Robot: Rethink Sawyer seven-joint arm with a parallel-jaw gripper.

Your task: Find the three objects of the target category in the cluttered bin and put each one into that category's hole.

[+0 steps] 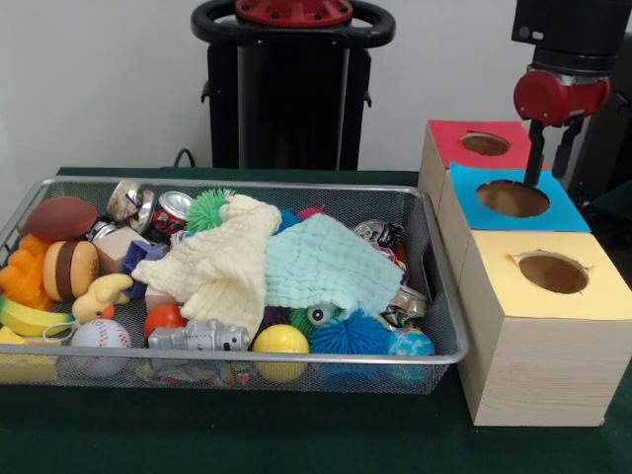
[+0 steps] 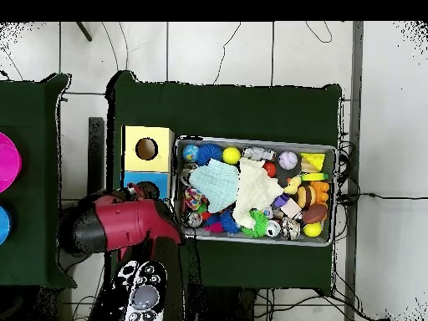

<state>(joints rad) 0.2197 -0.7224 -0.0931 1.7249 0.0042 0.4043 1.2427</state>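
Above the blue-topped box's hole (image 1: pixel 513 197): gripper (image 1: pixel 548 163), fingers parted, holding nothing. Beside the boxes: wire bin (image 1: pixel 446 326) containing cream cloth (image 1: pixel 225 265), mint cloth (image 1: pixel 321 265), balls, crushed cans, toy food.

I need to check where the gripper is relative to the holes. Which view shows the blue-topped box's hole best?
The front view: the blue-topped box shows its whole hole, with the gripper hanging just above its far edge. In the overhead view the red arm covers most of that box, leaving a blue strip and part of the hole.
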